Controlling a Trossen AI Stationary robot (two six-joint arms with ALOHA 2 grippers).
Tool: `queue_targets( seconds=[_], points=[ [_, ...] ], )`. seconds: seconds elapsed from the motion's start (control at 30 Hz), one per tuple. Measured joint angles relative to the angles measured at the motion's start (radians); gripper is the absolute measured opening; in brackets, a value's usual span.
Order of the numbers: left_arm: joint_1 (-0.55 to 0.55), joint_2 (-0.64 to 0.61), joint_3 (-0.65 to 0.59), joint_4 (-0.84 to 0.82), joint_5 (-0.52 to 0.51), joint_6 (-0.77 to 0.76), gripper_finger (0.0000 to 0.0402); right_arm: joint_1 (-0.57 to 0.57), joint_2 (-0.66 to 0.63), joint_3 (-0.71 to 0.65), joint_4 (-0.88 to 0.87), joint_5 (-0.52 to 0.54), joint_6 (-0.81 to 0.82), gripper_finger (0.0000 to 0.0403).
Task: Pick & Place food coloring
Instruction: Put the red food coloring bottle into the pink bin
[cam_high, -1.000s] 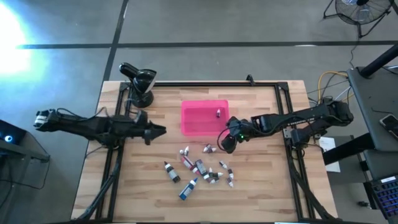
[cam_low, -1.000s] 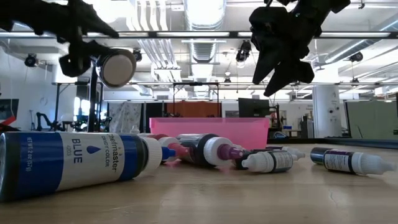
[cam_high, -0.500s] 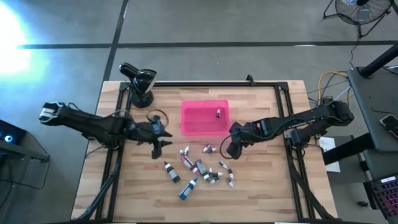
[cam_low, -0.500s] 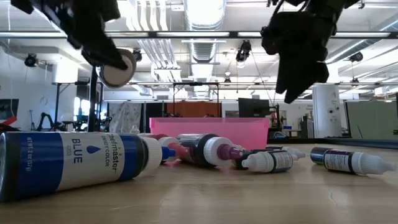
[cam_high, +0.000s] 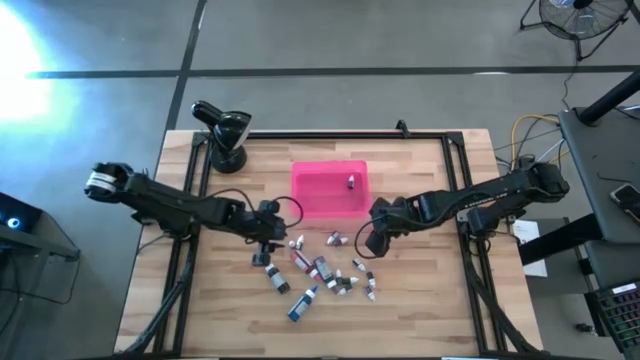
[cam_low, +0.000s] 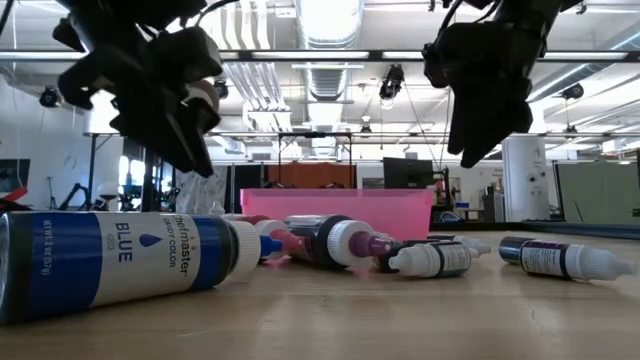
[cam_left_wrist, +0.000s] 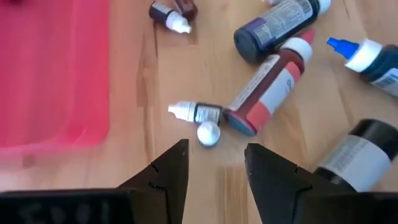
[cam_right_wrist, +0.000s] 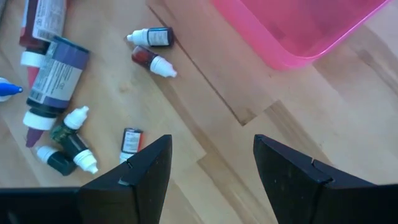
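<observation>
Pink tray (cam_high: 312, 200) holds 1 bottle (cam_high: 352, 182); the left gripper (cam_high: 266, 232) has swung to the food coloring (cam_high: 318, 268) pile's 9 o'clock edge, fingers spread; pickup looks imminent; right gripper (cam_high: 371, 237) spread at 3 o'clock.

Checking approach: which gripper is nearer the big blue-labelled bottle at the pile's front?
Left. The left gripper hovers just up-left of the blue-labelled bottle; the right gripper hangs farther off, beyond the pile's other side.

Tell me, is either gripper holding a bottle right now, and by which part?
Nothing is held. Left gripper and right gripper are both open and empty above the loose food coloring bottles.
</observation>
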Motion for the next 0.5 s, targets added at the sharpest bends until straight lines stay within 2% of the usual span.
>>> queue_targets(
  seconds=[0.3, 0.5],
  points=[
    [0.000, 0.086, 0.004, 0.019, -0.002, -0.048, 0.0137, 0.000, 0.000, -0.001, 0.002, 0.019, 0.000, 0.0219],
    [0.000, 0.104, 0.004, 0.030, -0.018, -0.101, 0.0160, 0.000, 0.000, -0.001, 0.005, 0.036, -0.001, 0.0219]
  ],
)
